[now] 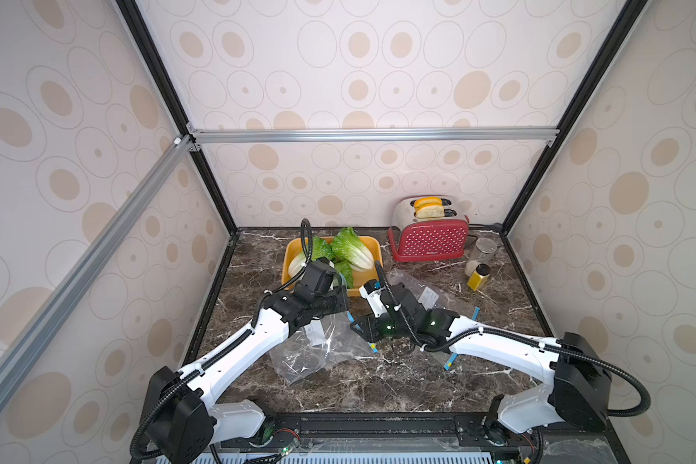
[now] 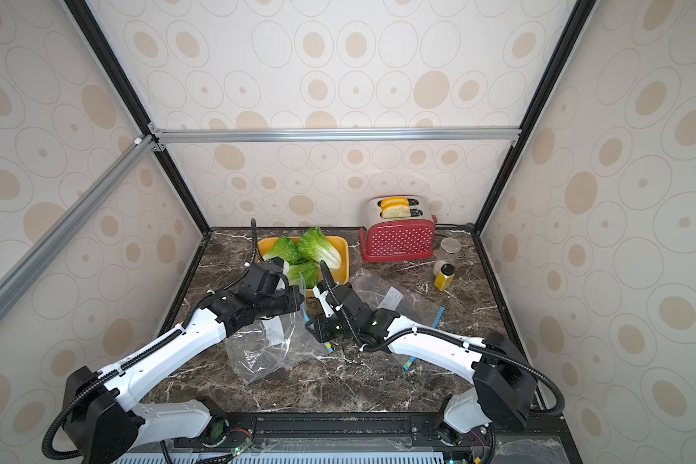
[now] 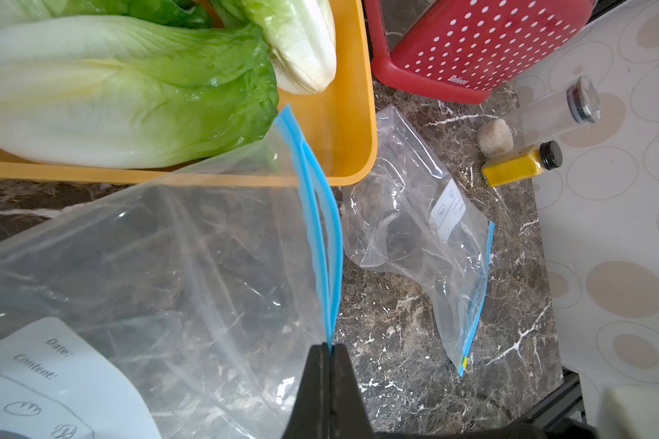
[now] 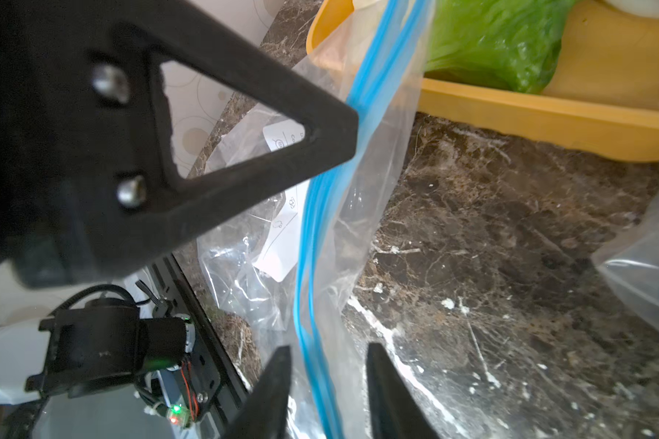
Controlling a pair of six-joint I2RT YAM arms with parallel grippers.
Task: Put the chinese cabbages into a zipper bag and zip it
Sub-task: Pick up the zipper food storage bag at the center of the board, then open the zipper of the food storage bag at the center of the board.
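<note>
Nearest, my left gripper (image 3: 330, 349) has its jaws clamped on the blue zip strip (image 3: 316, 213) of the zipper bag (image 3: 168, 266). My right gripper (image 4: 330, 346), jaws apart, straddles that strip. I find the chinese cabbages (image 3: 130, 95) in the yellow tray (image 3: 352, 114), just beyond the bag mouth and nearer my left arm.

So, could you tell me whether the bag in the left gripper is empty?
Empty: only countertop shows through the zipper bag; the chinese cabbages lie in the yellow tray.

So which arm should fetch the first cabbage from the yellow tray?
Probably the right. The left gripper is shut on the blue strip of the zipper bag, holding it up by the tray. The right gripper stands open, gripping nothing, close to the chinese cabbages.
</note>
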